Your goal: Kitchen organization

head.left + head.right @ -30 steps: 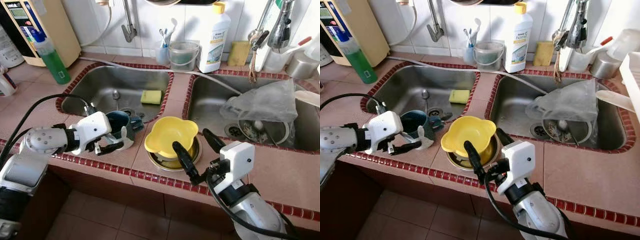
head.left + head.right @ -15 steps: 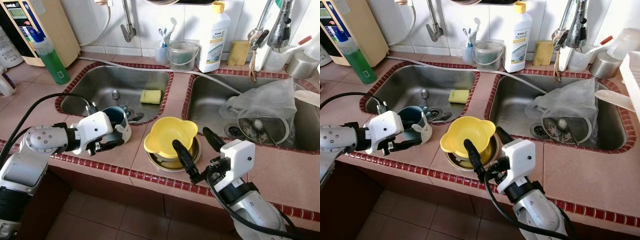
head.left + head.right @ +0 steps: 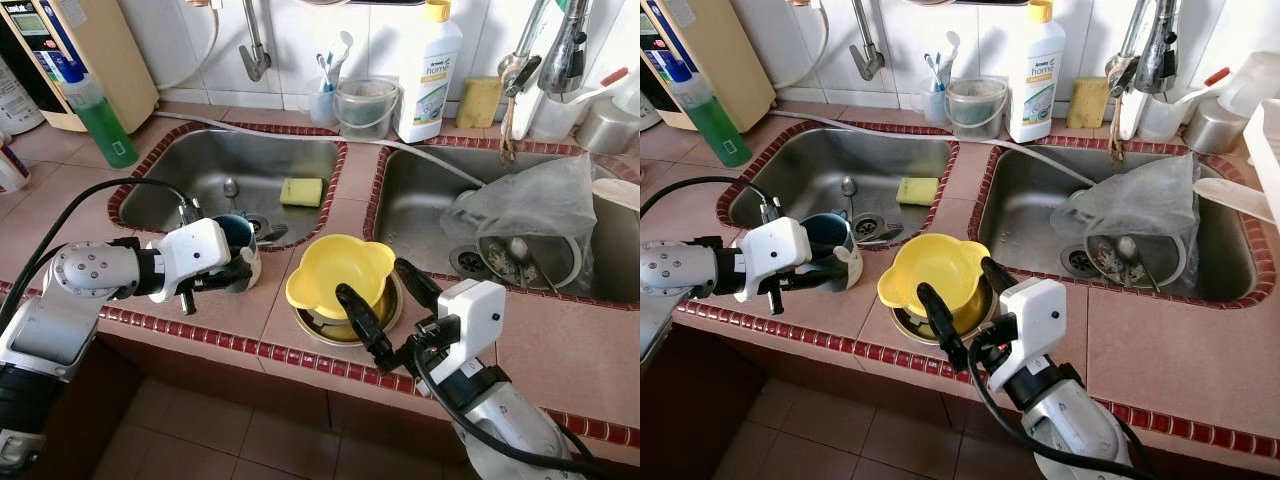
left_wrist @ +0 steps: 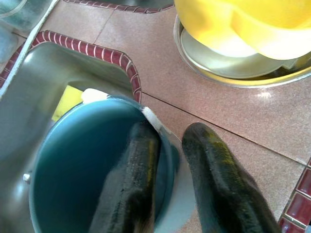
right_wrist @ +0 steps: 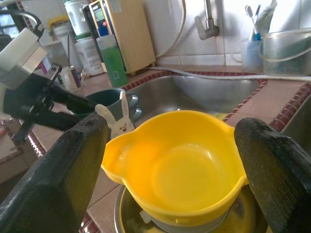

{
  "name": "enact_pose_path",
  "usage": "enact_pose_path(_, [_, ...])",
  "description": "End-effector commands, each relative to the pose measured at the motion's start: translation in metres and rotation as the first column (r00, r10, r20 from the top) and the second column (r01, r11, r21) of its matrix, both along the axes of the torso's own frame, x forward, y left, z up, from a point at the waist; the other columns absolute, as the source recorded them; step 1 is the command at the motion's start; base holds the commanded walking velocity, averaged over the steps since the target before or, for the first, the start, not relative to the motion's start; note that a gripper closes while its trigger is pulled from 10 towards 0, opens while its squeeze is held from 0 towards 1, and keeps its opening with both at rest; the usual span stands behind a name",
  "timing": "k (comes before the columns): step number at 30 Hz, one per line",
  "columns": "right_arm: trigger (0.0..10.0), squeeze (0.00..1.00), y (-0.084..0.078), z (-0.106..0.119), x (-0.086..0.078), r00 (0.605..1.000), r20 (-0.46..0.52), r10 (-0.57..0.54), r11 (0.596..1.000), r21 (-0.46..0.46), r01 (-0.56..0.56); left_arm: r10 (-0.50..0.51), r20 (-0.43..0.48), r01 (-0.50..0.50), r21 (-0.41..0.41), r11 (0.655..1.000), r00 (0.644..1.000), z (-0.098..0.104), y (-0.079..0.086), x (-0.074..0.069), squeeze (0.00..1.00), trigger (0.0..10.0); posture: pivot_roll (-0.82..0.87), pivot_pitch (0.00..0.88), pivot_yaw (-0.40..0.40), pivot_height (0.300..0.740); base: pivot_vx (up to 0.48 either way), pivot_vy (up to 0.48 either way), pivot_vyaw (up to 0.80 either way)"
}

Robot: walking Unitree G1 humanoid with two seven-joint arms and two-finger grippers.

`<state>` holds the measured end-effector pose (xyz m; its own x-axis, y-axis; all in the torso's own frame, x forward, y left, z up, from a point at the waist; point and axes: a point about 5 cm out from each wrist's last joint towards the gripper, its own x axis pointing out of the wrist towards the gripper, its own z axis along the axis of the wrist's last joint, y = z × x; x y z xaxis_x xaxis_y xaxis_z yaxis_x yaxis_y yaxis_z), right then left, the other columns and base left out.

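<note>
My left gripper (image 4: 165, 179) pinches the teal mug's (image 3: 234, 262) rim at the sink edge (image 3: 262, 252); my right gripper (image 5: 170, 160), fingers spread, straddles the yellow bowl (image 3: 338, 277).

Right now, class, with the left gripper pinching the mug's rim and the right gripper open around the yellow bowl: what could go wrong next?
1. The left gripper pinches only the rim of the teal mug at the sink edge; it might tip into the basin.
2. The yellow bowl sits tilted on a metal dish. The open right gripper could nudge it off when closing.
</note>
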<state>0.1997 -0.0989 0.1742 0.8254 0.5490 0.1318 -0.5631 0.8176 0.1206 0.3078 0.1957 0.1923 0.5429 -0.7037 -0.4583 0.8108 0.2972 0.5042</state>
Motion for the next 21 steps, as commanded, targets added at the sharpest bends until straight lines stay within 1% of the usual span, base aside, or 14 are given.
enact_pose_path(1, [10.0, 0.00, 0.0040, 0.0047, -0.0036, 0.999, 0.009, 0.034, 0.999, 0.012, -0.034, -0.015, -0.010, 0.015, 0.016, 1.000, 1.000, 0.0000, 0.0001, 0.0003, 0.00, 0.0, -0.11, 0.124, 0.094, 0.740, 0.000, 0.000, 0.00])
enact_pose_path(16, [10.0, 0.00, 0.0029, 0.0077, -0.0018, 0.999, 0.013, 0.040, 0.999, 0.031, -0.041, -0.029, -0.007, 0.029, 0.014, 0.999, 1.000, 0.0009, -0.0023, 0.0033, 0.00, 0.0, -0.12, 0.106, 0.096, 0.740, 0.000, 0.000, 0.00])
enact_pose_path(21, [10.0, 0.00, 0.0028, 0.0092, -0.0003, 0.999, 0.019, 0.031, 0.998, 0.046, -0.031, 0.032, -0.006, -0.033, -0.055, 0.998, 0.999, 0.0020, 0.0015, 0.0063, 0.00, 0.0, -0.12, 0.096, 0.089, 0.740, 0.000, 0.000, 0.00])
